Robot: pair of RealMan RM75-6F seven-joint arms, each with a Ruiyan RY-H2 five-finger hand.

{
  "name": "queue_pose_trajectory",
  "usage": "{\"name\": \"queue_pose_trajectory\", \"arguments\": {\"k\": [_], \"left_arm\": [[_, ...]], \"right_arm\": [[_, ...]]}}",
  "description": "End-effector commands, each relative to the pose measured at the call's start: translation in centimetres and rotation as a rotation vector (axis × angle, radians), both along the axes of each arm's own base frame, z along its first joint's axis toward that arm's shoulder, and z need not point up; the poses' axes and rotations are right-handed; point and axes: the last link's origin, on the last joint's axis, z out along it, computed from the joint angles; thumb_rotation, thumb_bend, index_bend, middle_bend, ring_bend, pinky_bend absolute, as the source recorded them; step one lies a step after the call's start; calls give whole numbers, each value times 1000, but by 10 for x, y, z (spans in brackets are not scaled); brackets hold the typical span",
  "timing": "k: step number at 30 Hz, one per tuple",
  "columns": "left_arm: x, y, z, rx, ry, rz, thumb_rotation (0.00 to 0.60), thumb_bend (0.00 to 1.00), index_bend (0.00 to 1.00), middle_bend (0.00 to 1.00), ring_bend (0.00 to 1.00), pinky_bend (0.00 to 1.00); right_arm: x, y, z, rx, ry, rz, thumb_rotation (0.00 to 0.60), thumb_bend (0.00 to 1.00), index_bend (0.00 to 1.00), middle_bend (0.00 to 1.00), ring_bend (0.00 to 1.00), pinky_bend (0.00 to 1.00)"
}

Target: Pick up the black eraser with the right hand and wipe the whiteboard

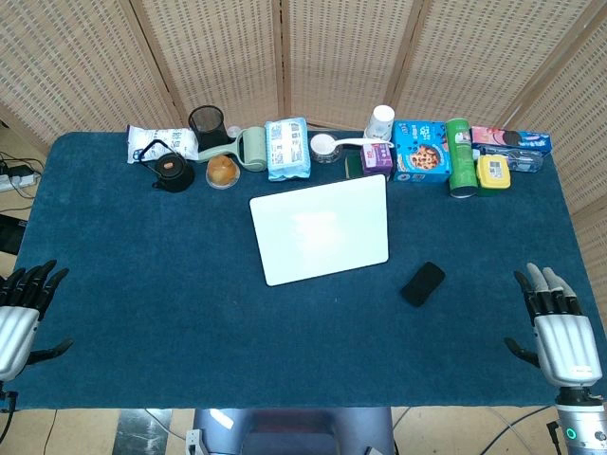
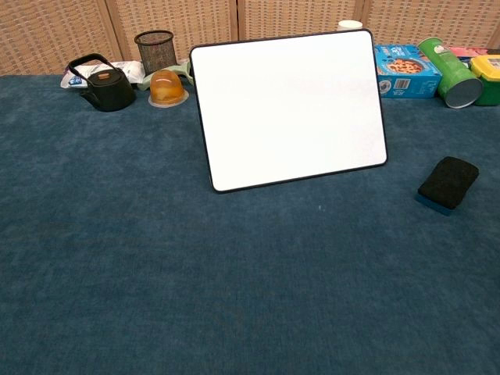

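The black eraser (image 1: 423,283) lies flat on the blue cloth, right of the whiteboard's lower right corner; the chest view shows the eraser (image 2: 448,183) with a blue underside. The white whiteboard (image 1: 321,227) with a dark rim lies in the middle of the table, and the whiteboard (image 2: 287,106) fills the chest view's centre. My right hand (image 1: 558,328) hovers at the table's front right edge, fingers spread, holding nothing, well right of the eraser. My left hand (image 1: 21,305) hovers at the front left edge, fingers apart and empty. Neither hand shows in the chest view.
A row of items lines the back edge: black teapot (image 1: 169,168), mesh cup (image 1: 206,121), orange jelly cup (image 1: 222,172), tissue pack (image 1: 287,149), blue cookie box (image 1: 421,152), green can (image 1: 461,156), yellow box (image 1: 493,172). A woven screen stands behind.
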Motion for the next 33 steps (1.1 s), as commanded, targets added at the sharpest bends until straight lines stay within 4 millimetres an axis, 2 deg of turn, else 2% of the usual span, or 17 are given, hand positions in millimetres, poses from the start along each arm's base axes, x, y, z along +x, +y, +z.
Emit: {"name": "queue_pose_trajectory", "arguments": {"k": [1,5,8,10,13,15,18,23,33], "left_arm": [[0,0,0,1,0,0,600,111,0,0,0,5],[0,-1,1,2,-5,-1,600,111,0,0,0,5],[-1,-1,1,8,2,2,600,111,0,0,0,5],[-1,-2,2,10,-1,2,600,112,0,0,0,5],[-1,-1,2,16,-1,4,600,111,0,0,0,5],[-2,1,2,18,1,10,600,113,0,0,0,4],[-2,3,1,17,6,22,600,111,0,0,0,5],[-3,7,0,17,12,35,600,112,0,0,0,4],[-5,10,2,18,10,42,600,113,0,0,0,4]], "right_arm": [[-1,0,0,15,0,-7,600,0,42,32,0,123],[-10,-15,-8,74,-12,17,600,5,95,78,7,198],[-14,-35,-14,151,17,71,600,27,122,95,27,234],[-13,-57,-20,249,30,116,600,34,130,103,39,236],[-10,-74,-24,313,51,180,600,41,143,123,59,256],[-6,-94,-29,355,112,254,600,49,161,145,88,291],[-3,-112,-39,397,188,318,600,79,200,169,122,345],[3,-129,-56,472,268,356,600,99,208,184,138,357],[9,-142,-84,539,376,380,600,106,208,196,156,371]]}}
